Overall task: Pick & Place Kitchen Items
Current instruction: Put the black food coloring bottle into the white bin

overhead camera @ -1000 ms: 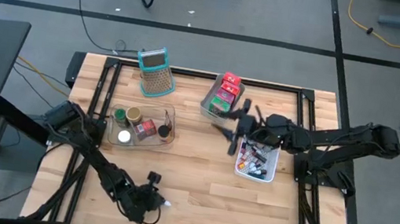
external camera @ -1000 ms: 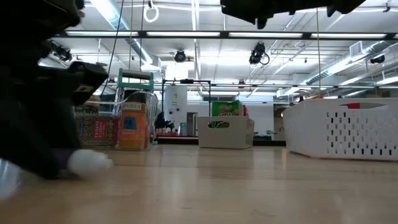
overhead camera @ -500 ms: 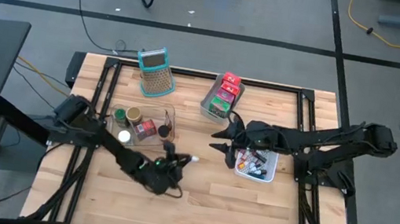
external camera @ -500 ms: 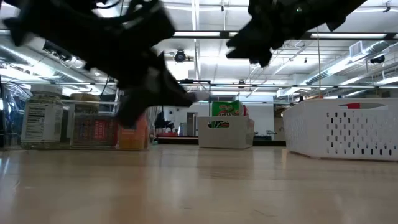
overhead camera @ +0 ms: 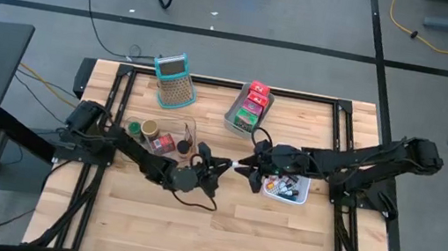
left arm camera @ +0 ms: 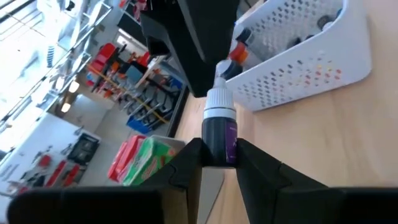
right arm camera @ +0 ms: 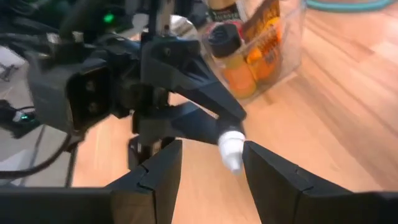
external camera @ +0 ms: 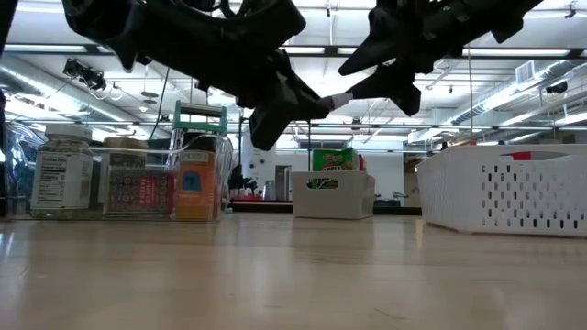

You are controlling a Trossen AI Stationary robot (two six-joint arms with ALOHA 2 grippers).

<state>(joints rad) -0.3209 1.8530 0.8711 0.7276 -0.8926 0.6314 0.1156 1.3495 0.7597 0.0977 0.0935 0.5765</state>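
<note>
The table (overhead camera: 280, 223) is made of pale wood, smooth with a soft sheen. The white basket (overhead camera: 298, 193) is of perforated plastic, and its finish is matt. Left of this basket, a small bottle (left arm camera: 219, 132) of dark glossy plastic with a white ribbed cap is seen between matt black plastic fingers (left arm camera: 186, 163). Further left of the basket, a clear glossy plastic bin (overhead camera: 172, 127) is seen. Behind that bin, the grater (overhead camera: 175, 83) is of dull perforated metal with a teal plastic handle.
</note>
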